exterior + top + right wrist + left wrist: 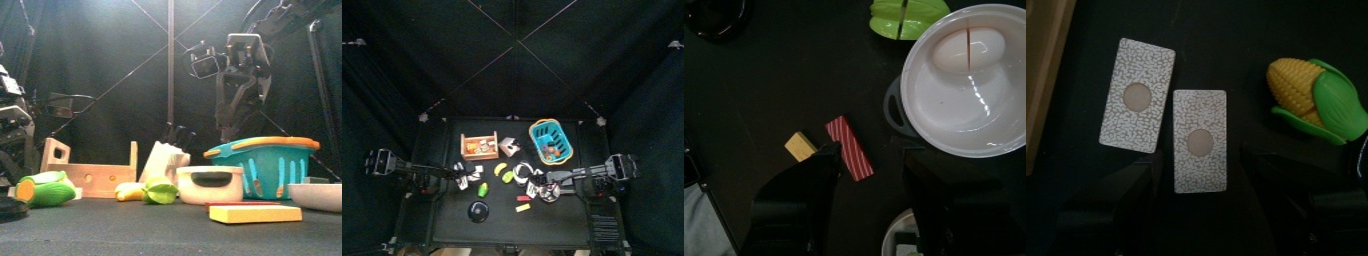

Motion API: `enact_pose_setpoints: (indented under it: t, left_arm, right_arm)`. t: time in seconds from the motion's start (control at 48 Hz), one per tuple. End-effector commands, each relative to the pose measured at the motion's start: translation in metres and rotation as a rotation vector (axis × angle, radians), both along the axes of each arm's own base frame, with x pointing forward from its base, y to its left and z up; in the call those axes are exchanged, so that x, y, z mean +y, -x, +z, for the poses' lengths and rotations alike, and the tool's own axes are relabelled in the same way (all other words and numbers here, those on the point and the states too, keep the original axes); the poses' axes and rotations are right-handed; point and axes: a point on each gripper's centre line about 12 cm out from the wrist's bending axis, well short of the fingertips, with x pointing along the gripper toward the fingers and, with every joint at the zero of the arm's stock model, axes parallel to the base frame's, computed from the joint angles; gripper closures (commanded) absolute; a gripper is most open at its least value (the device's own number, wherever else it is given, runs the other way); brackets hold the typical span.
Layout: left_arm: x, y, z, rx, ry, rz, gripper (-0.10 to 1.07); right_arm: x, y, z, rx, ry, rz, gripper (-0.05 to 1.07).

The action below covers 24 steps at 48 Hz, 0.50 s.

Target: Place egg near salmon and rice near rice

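Observation:
Two white speckled rice pieces lie flat side by side on the black table, under my left gripper. Its jaws stand wide apart and hold nothing. The small flat yellow egg lies right beside the red striped salmon. My right gripper hovers open and empty just above them. From the front the egg is a flat yellow slab near the table's edge. From above it shows in front of the right gripper.
A toy corn cob lies beside the rice. A white bowl and a green piece are close to the salmon. The wooden crate and blue basket stand at the back, a black bowl near the front.

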Motion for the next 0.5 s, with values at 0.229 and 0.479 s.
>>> enact_pose_setpoints:
  t: [0.229, 0.479]
  left_arm:
    - [-0.004, 0.004, 0.026, -0.141, -0.022, -0.035, 0.03]
    - [-0.002, 0.006, 0.028, -0.161, -0.047, -0.050, 0.03]
  right_arm:
    - [-0.001, -0.010, 0.006, 0.020, 0.012, 0.008, 0.22]
    - [-0.006, -0.021, 0.006, 0.039, 0.086, 0.040, 0.22]
